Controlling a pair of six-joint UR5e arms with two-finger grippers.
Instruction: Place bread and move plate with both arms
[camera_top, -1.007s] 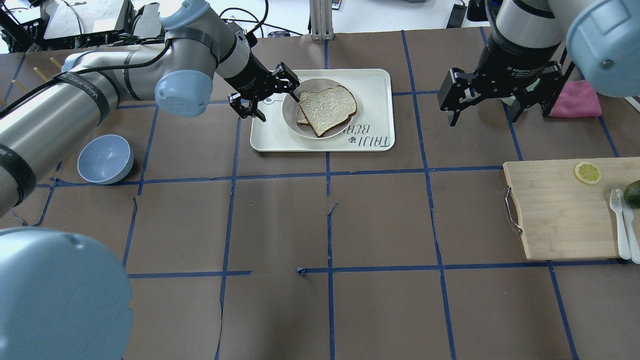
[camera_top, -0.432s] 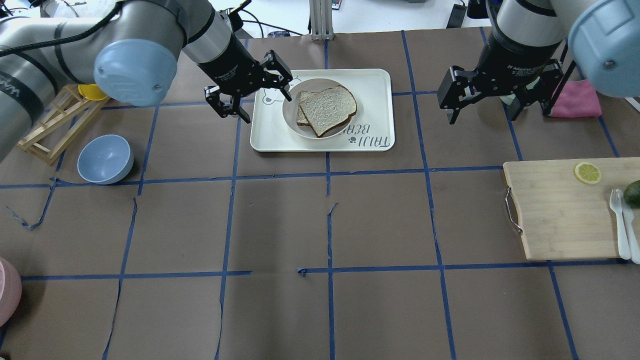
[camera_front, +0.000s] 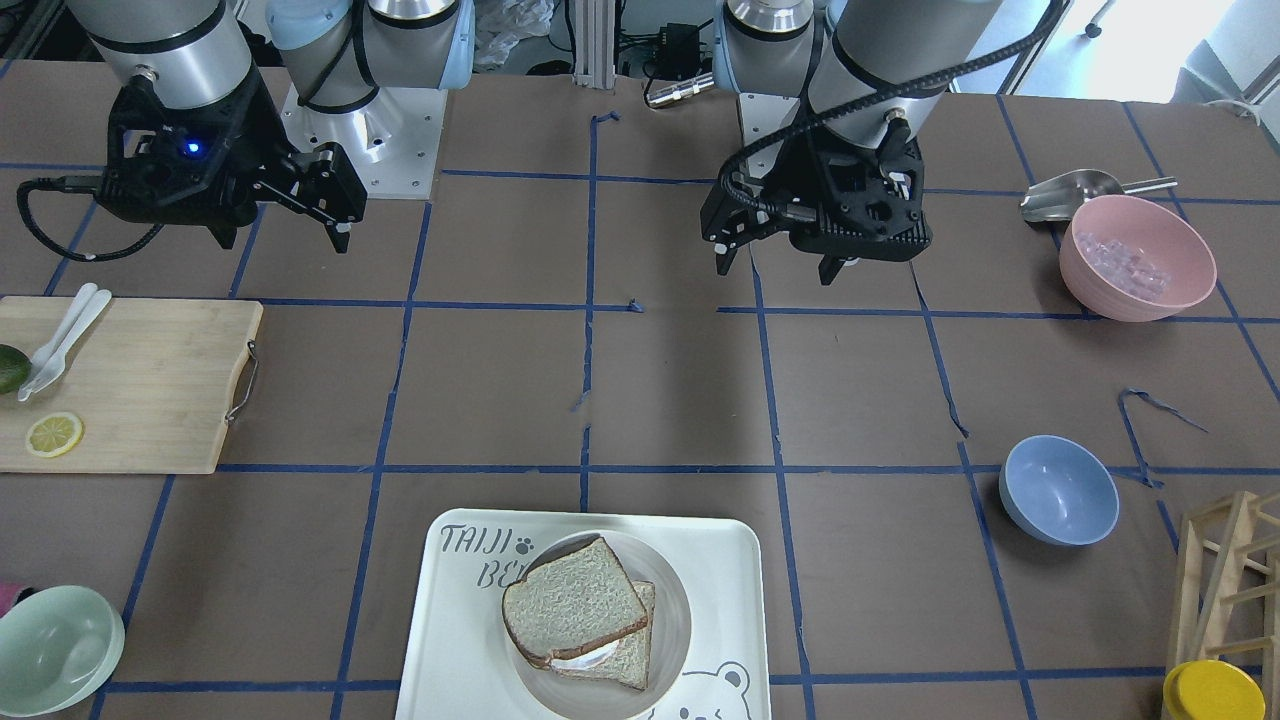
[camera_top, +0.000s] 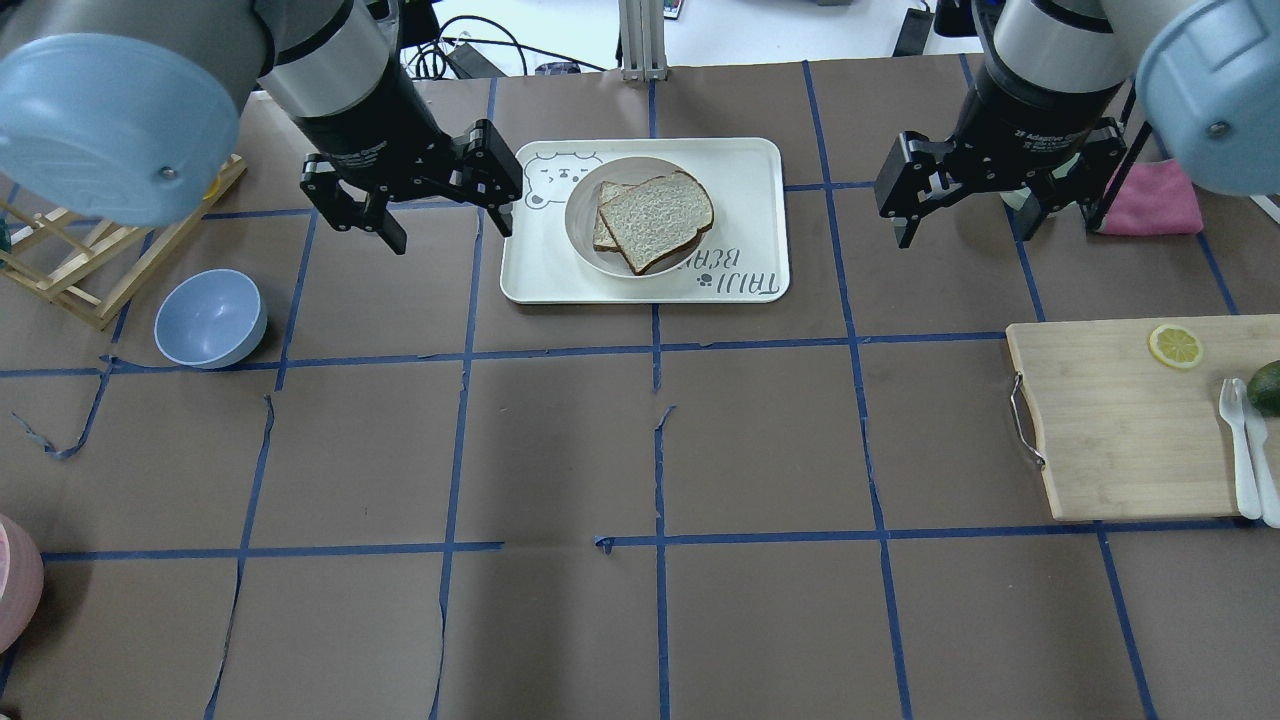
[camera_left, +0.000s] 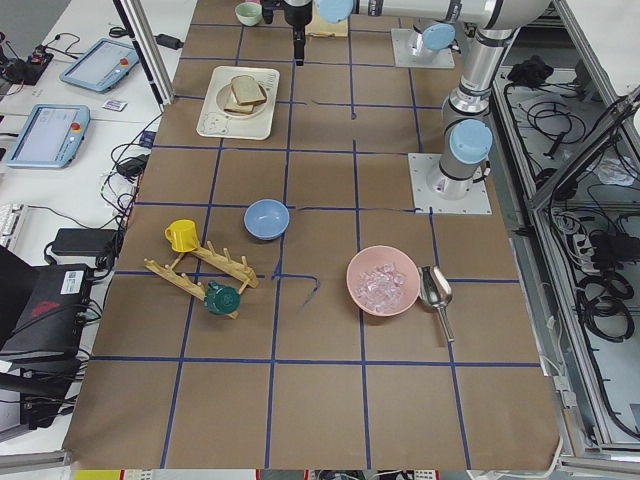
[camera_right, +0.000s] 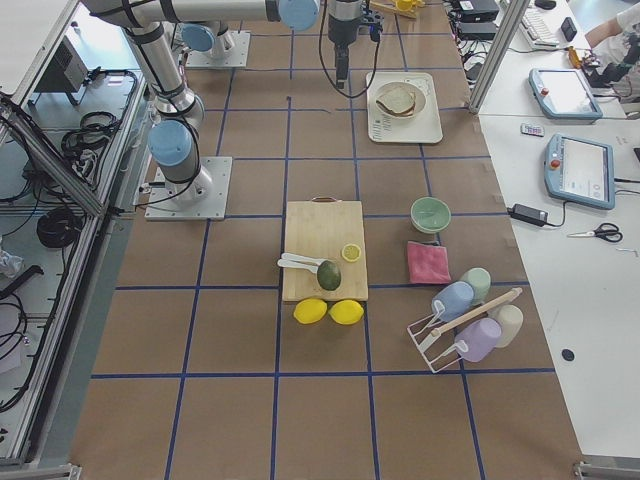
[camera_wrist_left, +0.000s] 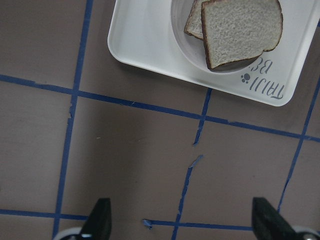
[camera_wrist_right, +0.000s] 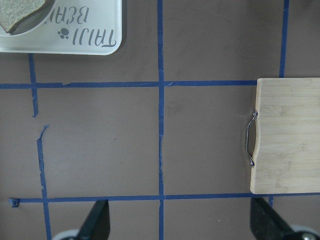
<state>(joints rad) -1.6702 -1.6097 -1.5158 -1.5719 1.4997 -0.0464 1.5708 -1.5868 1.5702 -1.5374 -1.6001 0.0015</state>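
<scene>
You can read "TAIJI BEAR" in dark letters, with a small paw print, on the tray (camera_top: 745, 165). It runs along the tray's edge nearest the robot. On the right gripper (camera_top: 1000, 225), white lettering on the black body begins "2F Adaptive"; the rest is too small to read.

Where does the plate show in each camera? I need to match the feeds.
Exterior front-facing: plate, bottom centre.
Overhead exterior: upper centre.
Exterior left: top left, far end.
Exterior right: top, right of centre.
Left wrist: top edge, cut off.
Right wrist: rim sliver, top-left corner.
Shared landmark: the bear-print tray beneath it.
</scene>
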